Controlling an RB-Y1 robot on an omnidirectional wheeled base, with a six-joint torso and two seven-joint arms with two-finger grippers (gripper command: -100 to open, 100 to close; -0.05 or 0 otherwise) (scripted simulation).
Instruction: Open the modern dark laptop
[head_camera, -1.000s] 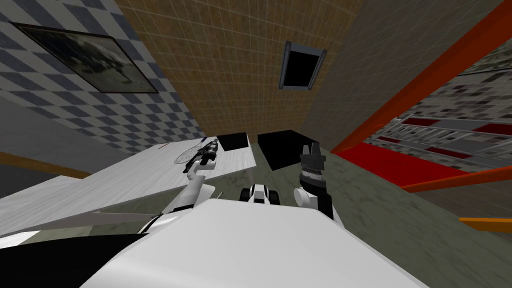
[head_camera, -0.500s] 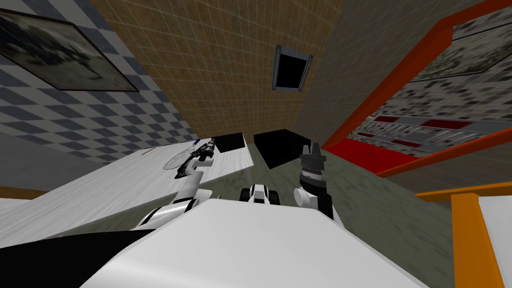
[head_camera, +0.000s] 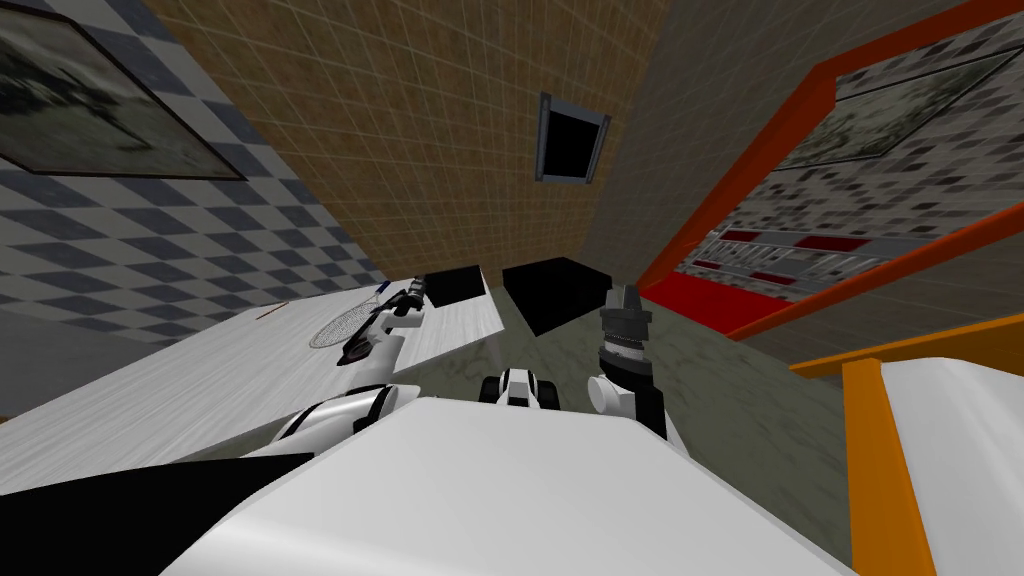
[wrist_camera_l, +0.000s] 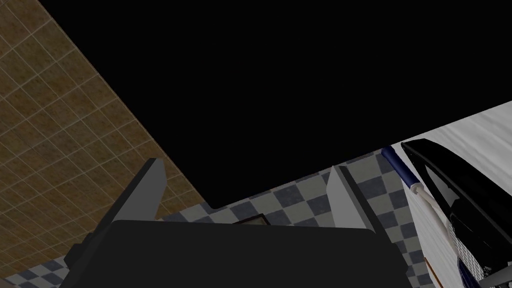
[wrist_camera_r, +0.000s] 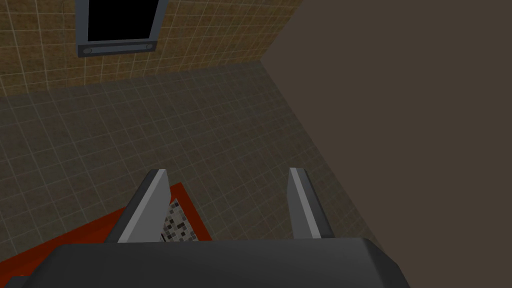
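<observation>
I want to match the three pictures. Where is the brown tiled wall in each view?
Head view: brown tiled wall, upper middle, behind the white table.
Left wrist view: brown tiled wall beside the left gripper, next to a black area.
Right wrist view: brown tiled wall beyond the right gripper, around the window.
Shared landmarks: the window (head, right wrist); the checkered wall (head, left wrist).

Laptop (head_camera: 452, 285) at far end of table (head_camera: 200, 385), racket (head_camera: 338, 324) nearer, box (head_camera: 556, 290) on floor (head_camera: 720, 400) at right
</observation>
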